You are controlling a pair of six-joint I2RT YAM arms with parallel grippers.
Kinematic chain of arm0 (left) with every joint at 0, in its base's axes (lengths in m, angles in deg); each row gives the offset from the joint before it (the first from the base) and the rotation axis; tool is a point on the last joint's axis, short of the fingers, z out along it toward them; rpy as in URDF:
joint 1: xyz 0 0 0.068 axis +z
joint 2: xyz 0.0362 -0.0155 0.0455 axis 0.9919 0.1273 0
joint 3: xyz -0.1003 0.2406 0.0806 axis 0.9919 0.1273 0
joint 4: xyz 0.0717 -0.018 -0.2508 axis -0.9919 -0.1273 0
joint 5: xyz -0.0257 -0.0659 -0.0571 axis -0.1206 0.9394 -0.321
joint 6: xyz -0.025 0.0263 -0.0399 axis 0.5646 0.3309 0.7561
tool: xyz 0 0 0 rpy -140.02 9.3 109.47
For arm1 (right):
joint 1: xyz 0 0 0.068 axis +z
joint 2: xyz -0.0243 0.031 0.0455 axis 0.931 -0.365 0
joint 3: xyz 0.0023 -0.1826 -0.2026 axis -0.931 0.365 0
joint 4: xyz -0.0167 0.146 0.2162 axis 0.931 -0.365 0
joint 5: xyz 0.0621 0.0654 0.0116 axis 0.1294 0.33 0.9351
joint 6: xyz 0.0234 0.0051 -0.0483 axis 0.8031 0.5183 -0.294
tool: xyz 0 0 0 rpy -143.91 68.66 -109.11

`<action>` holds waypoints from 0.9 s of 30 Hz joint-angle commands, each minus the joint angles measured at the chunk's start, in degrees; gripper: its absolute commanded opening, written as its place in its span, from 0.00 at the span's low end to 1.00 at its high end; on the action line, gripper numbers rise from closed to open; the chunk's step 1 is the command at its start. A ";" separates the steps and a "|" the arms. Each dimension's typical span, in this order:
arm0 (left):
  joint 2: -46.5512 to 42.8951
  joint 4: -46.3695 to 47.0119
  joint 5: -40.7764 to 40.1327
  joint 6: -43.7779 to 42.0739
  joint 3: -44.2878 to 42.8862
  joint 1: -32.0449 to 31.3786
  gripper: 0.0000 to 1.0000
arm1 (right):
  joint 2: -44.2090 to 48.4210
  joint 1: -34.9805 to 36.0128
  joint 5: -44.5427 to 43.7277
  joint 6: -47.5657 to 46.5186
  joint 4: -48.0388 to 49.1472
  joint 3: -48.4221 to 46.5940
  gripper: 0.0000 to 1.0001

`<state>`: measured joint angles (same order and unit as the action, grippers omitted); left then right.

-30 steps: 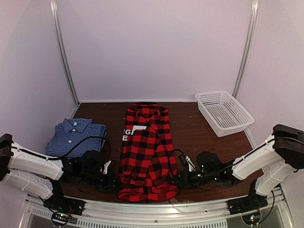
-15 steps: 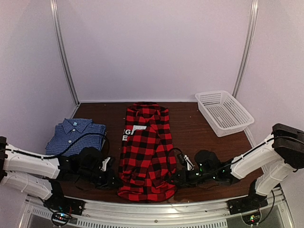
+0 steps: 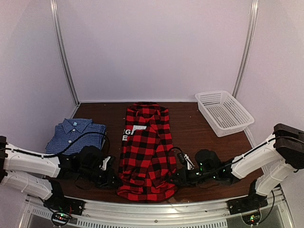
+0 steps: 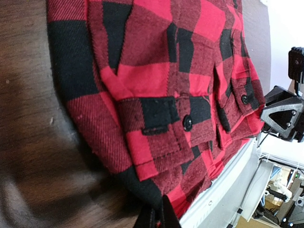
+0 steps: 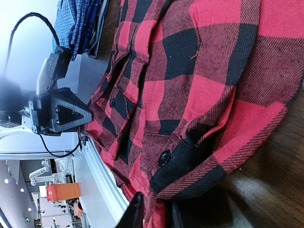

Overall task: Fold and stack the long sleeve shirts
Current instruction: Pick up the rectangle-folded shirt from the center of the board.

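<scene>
Two long sleeve shirts show plainly: one red-and-black plaid shirt [image 3: 146, 152] and one blue checked shirt [image 3: 75, 135]. Whether another garment lies under the blue one cannot be told. There is one white mesh basket [image 3: 232, 127] and one worktop [image 3: 190, 128]. Two robot arms show, each with one end effector: the left end effector [image 3: 112, 178] and the right end effector [image 3: 174, 178].

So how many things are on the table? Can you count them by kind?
red-and-black plaid shirt: 1
blue checked shirt: 1
white mesh basket: 1
Total: 3
</scene>
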<state>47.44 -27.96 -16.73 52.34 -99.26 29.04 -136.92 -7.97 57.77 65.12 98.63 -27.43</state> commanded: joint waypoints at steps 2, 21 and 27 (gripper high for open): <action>1.33 -0.28 -1.32 -0.95 1.02 0.41 0.24 | 0.26 -0.33 -0.76 0.19 1.77 1.97 0.34; 5.88 5.93 -5.87 1.01 2.85 4.36 0.67 | -5.59 -1.91 -0.45 2.75 11.15 3.56 0.55; 10.93 9.05 -3.61 1.40 2.19 4.91 0.44 | -8.64 -1.91 1.51 3.64 14.86 3.30 0.39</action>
<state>54.50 -17.88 -20.25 53.65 -97.99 33.50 -144.11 -9.59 58.18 67.96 110.78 -23.72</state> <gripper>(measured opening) 0.517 0.436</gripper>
